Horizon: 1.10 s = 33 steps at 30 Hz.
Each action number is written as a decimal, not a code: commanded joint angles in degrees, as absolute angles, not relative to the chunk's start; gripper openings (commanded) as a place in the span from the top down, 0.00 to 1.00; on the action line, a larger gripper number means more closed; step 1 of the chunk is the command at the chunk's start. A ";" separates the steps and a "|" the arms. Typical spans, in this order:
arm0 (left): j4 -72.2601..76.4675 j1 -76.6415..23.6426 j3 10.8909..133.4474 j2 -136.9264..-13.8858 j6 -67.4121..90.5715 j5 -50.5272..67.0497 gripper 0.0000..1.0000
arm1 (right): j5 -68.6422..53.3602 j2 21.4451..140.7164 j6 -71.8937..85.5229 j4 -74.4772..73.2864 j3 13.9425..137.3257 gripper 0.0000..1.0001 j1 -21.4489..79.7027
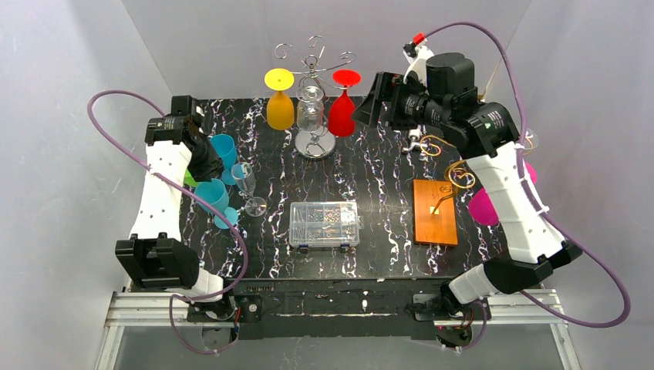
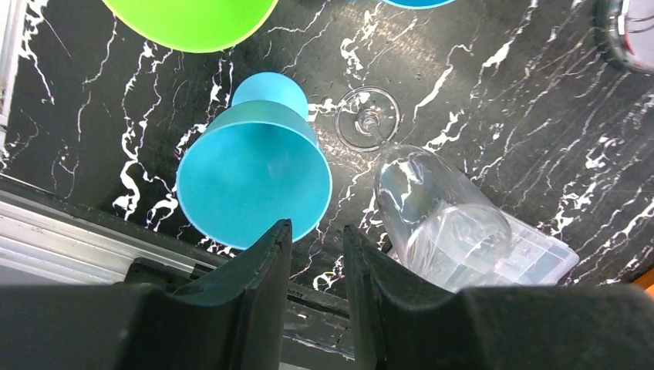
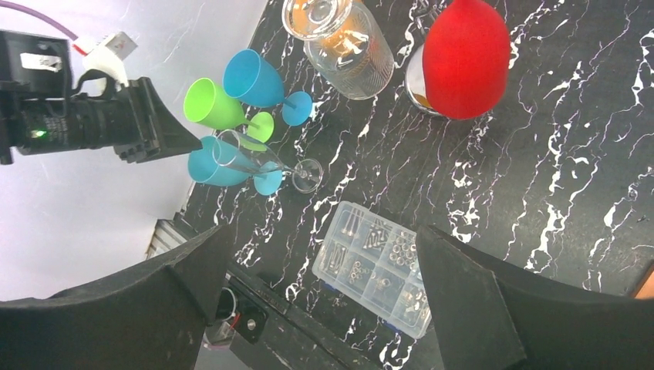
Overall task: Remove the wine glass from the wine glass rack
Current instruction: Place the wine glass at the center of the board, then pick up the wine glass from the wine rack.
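At the far left, the left tool (image 2: 316, 227) is held above the black marbled tabletop (image 1: 385, 177), its fingers a little apart and nothing between them. Below and around it a cluster of plastic glasses is seen: a blue glass (image 2: 254, 181) just beneath the fingertips, a second blue glass (image 1: 224, 149) farther back, and a green glass (image 3: 212, 104) beside them. Just right of the near blue glass, the clear wine glass (image 1: 245, 181) is stood on its foot on the tabletop, off the rack (image 1: 312, 62) and touched by neither tool. The rack is placed at the back middle, and three glasses are hung from it upside down: a yellow glass (image 1: 279, 108), a ribbed clear glass (image 1: 311, 108) and a red glass (image 1: 343, 112). In front of the rack, a clear parts box (image 1: 324, 223) is laid flat. The right tool (image 3: 322, 231) is held in the air just right of the red glass, its fingers spread wide and empty. Farther right, a wooden board (image 1: 434, 212) is laid on the tabletop, and a pink glass (image 1: 482, 206) is partly hidden by the right arm.
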<state>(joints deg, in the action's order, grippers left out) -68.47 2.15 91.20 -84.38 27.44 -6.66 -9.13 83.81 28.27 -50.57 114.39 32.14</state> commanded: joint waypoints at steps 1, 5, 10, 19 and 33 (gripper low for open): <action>-71.85 2.46 96.79 -80.50 26.16 -6.91 0.69 | -7.07 85.37 26.68 -51.14 119.18 0.02 32.52; -72.92 2.37 101.19 -79.23 25.31 -4.98 0.55 | -2.50 87.26 24.60 -54.59 124.00 0.02 32.52; -73.23 2.09 106.17 -77.24 24.14 -1.58 0.31 | 8.37 88.90 21.63 -60.42 130.73 0.02 32.52; -71.28 -13.14 112.09 -78.62 23.05 2.41 0.05 | 37.88 83.51 19.17 -66.20 131.20 0.02 32.46; -67.33 -35.21 115.62 -85.59 20.48 5.28 0.02 | 59.65 78.22 24.35 -78.89 127.71 0.02 32.04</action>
